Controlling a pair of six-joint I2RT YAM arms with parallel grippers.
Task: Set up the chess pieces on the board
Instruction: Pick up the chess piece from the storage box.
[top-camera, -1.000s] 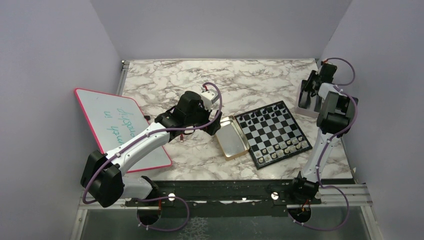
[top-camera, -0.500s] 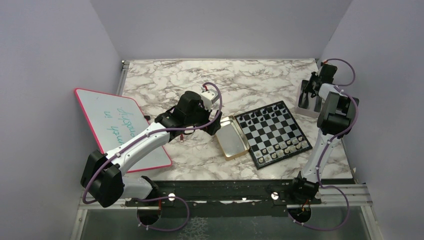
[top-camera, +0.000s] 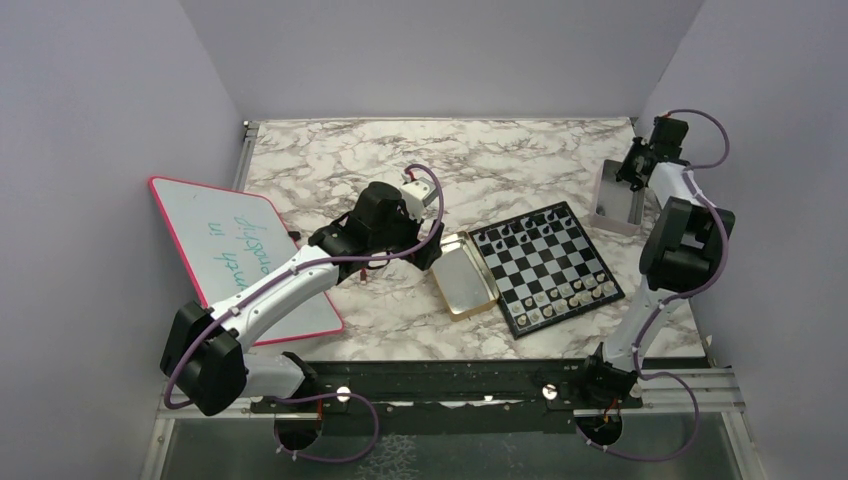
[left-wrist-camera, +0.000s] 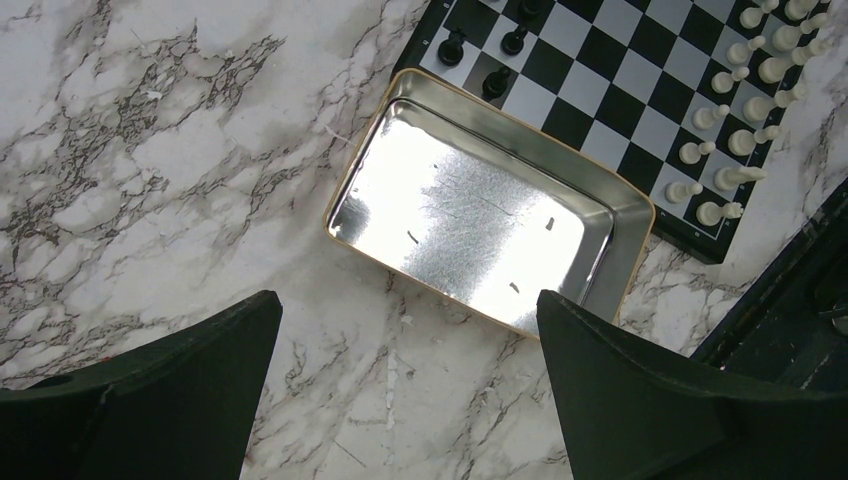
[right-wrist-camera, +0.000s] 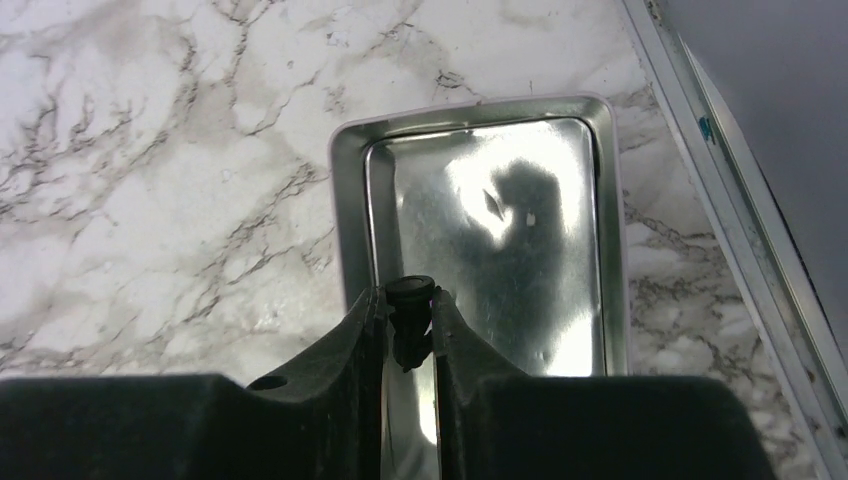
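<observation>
Top view: the small square chessboard of black and pale grey checks (top-camera: 546, 265) carries black chessmen (top-camera: 520, 228) along its far side and pale chessmen (top-camera: 575, 292) along its near side. My right gripper (top-camera: 637, 165) hangs over a silvery rectangular metal tray (top-camera: 617, 195), close to the board's far right corner.

Left wrist view: my left gripper (left-wrist-camera: 408, 300) is spread wide and empty above an open gold rectangular tin (left-wrist-camera: 640, 215) lying against the board's left edge.

Right wrist view: the right fingers (right-wrist-camera: 365, 320) pinch a tiny black chessman (right-wrist-camera: 411, 292) just under its head. I judge it light, hard and slick, likely to pivot. A hold at the neck suits it.
</observation>
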